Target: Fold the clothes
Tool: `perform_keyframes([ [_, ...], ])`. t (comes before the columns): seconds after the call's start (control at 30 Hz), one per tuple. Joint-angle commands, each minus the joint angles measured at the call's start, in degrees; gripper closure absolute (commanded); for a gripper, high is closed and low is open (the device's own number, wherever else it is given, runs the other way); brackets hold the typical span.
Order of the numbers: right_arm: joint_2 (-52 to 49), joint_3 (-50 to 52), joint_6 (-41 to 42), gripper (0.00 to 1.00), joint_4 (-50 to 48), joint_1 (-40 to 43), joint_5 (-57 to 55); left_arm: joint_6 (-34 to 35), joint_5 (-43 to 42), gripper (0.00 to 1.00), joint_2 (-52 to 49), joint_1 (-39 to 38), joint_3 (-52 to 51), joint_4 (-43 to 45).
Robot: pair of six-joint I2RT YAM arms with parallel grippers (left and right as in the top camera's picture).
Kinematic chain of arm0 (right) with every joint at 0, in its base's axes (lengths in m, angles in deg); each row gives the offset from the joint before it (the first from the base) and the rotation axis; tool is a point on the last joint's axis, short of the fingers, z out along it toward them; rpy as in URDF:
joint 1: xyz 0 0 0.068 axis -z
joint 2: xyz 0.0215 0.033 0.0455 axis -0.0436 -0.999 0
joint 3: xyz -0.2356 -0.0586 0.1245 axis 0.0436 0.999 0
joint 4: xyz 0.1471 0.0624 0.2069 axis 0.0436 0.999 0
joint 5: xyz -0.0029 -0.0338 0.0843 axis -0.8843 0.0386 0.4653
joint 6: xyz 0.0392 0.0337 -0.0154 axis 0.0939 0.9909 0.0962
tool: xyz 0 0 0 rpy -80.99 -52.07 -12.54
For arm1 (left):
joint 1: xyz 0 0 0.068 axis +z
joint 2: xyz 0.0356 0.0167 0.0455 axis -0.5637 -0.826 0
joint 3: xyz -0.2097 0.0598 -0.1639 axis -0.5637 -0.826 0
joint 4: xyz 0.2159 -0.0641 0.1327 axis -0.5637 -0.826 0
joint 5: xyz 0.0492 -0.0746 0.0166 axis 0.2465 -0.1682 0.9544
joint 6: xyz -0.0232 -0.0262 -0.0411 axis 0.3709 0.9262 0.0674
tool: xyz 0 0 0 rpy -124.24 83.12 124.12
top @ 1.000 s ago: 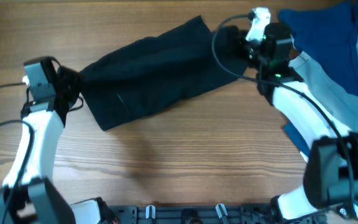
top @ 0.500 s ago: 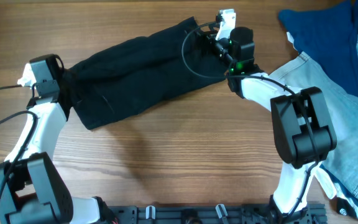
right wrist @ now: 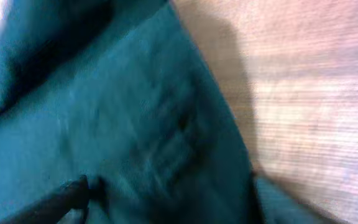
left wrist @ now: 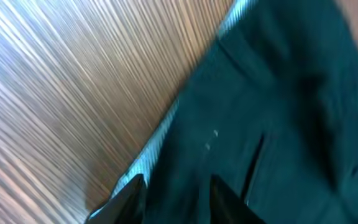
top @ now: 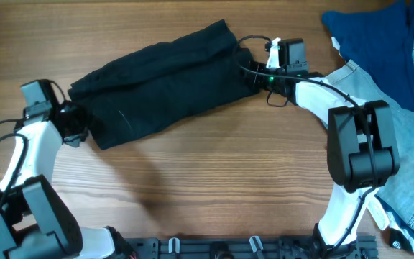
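Overhead, black shorts (top: pixel 157 86) lie on the table (top: pixel 192 187). At their ends sit the left gripper (top: pixel 80 132) and right gripper (top: pixel 254 74). I cannot tell their grip.

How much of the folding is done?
Roughly half, I'd guess. Done: the plain black fabric shorts lie as one long, narrow band on the wooden table, seemingly folded lengthwise. In hand: the left gripper sits at the band's lower-left end, its fingers apart above the cloth. The right gripper is at the right end, but its view is too blurred to judge grip. Left: bringing the two ends together.
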Motion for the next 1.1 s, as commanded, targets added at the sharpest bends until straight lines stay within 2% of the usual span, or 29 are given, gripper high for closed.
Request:
perform_keyframes([
  [0.0,-0.4,0.8,-0.3,0.62,6.8,-1.3,3.2,-4.7,-0.1,0.64,-0.4,-3.8,-1.6,-0.4],
  [0.03,-0.4,0.8,-0.5,0.83,8.7,-1.3,3.2,-4.7,2.0,0.62,-0.4,-4.7,-2.0,-0.7],
  [0.07,-0.4,0.8,-1.2,0.96,12.8,-1.2,1.5,-4.7,5.1,0.64,-0.4,-5.9,-2.3,-2.4],
  [0.17,-0.4,0.8,2.5,0.96,23.6,-1.1,-8.6,-4.7,6.7,0.82,-0.4,-6.1,-2.3,-7.3],
  [0.2,-0.4,0.8,5.9,0.96,30.3,-1.1,-15.1,-4.7,9.8,0.87,-0.4,-6.1,-2.3,-11.4],
  [0.3,0.1,0.8,7.2,0.96,39.0,-1.1,-21.2,-5.6,16.3,0.96,-0.4,-6.1,-2.3,-17.6],
  [0.4,2.9,0.8,7.4,0.96,41.9,-1.1,-22.3,-10.0,16.3,0.96,-0.2,-5.9,-2.3,-18.4],
  [0.5,7.9,0.8,8.9,0.96,42.3,-1.1,-22.3,-11.5,16.3,0.96,1.2,-6.0,-0.9,-18.4],
  [0.57,10.7,0.8,8.0,0.72,40.3,-1.1,-22.4,-12.2,16.3,0.93,3.1,-6.0,1.6,-18.2],
  [0.6,12.3,0.7,4.0,0.64,37.4,-1.1,-22.3,-12.2,16.2,0.88,3.9,-6.0,2.7,-18.0],
  [0.63,13.3,0.4,1.9,0.62,35.9,-1.1,-22.3,-12.2,15.5,0.87,4.7,-6.0,3.5,-17.7],
  [0.7,16.1,-0.4,-0.5,0.66,32.8,-1.1,-21.7,-12.2,12.0,0.85,6.2,-6.0,4.2,-17.2],
  [0.77,18.7,-0.5,-3.8,0.77,27.2,-1.1,-16.5,-12.2,9.1,0.84,6.5,-6.0,4.2,-16.9],
  [0.83,18.2,-0.5,-6.8,0.87,23.5,-1.1,-9.9,-12.1,8.7,0.79,6.4,-6.0,4.2,-17.3],
  [0.93,15.5,-0.5,-6.8,0.88,22.7,-1.2,-9.9,-12.1,8.7,0.75,6.4,-6.0,4.2,-17.6],
  [1.07,10.1,-0.5,-8.0,0.88,15.4,-1.2,-9.8,-12.1,8.7,0.66,6.4,-6.0,4.2,-17.5],
])
